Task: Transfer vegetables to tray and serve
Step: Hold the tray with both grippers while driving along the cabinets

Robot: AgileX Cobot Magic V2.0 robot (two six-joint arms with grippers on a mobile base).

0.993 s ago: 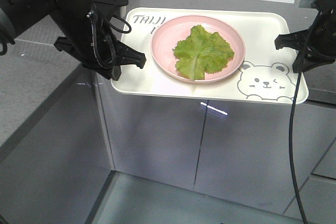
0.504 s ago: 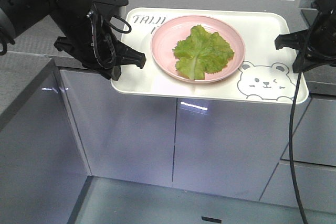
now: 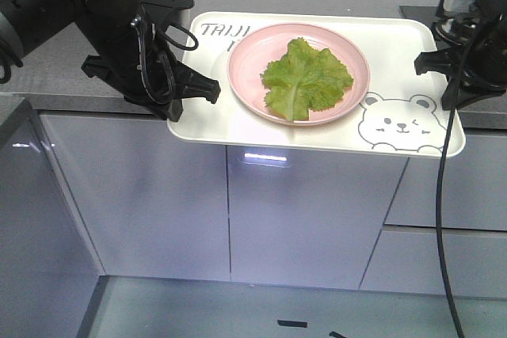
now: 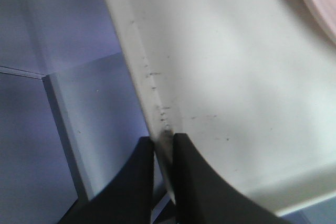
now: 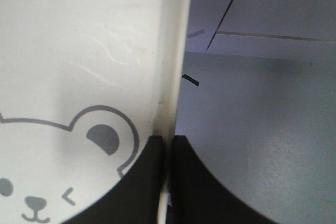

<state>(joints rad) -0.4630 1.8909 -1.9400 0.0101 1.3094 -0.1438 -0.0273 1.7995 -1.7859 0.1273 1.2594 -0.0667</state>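
The left gripper (image 3: 204,89) is clamped on the left rim of the tray (image 3: 396,45). In the left wrist view its two dark fingers (image 4: 137,182) pinch the thin rim with no gap showing, the gripper (image 4: 164,145) biting near the tray's (image 4: 226,77) front corner. The right gripper (image 3: 428,62) is closed the same way on the opposite rim, and the right wrist view shows the gripper (image 5: 167,148) with one finger inside and one outside the rim of the tray (image 5: 79,35), just beside the ear of the printed bear face (image 5: 52,171). The cream tray sits level between the two arms. On it, left of centre, rests a round pink plate (image 3: 348,57), and the lettuce (image 3: 305,77) lies in the middle of that plate, pale rib pointing toward the near side. The bear face (image 3: 400,124) fills the tray's near right corner and dark lettering (image 3: 224,31) runs along the far left corner. The tray's near part overhangs the grey cabinet fronts (image 3: 301,219); whether its far edge touches the dark worktop (image 3: 47,77) behind it cannot be told. A black cable (image 3: 444,219) hangs down from the right arm.
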